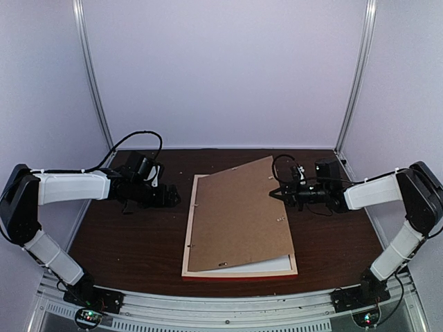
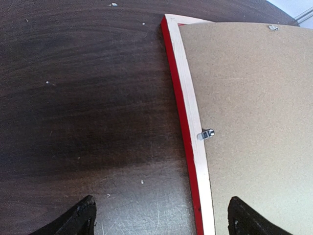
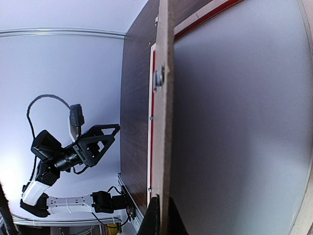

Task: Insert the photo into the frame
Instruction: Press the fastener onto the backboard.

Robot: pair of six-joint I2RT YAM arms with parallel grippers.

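The frame [image 1: 190, 228] lies face down on the dark table, pale back up, red outer edge showing [image 2: 182, 112]. A plain brown backing board [image 1: 239, 214] lies askew over it, its right side raised. My right gripper [image 1: 277, 194] is shut on the board's right edge [image 3: 164, 122], fingers either side of it [image 3: 161, 215]. A white sheet [image 1: 277, 265] lies in the frame under the board [image 3: 244, 122]; I cannot tell what it is. The photo's dark print is hidden. My left gripper [image 1: 173, 198] is open and empty, jaws in the air just left of the frame's left rail [image 2: 162, 218].
A small metal clip [image 2: 206, 134] sits on the frame's left rail, more along the other rails. The board's left part [image 2: 254, 98] rests inside the frame. White enclosure walls stand close behind and beside the table [image 1: 124, 242]. The left arm shows in the right wrist view [image 3: 73, 147].
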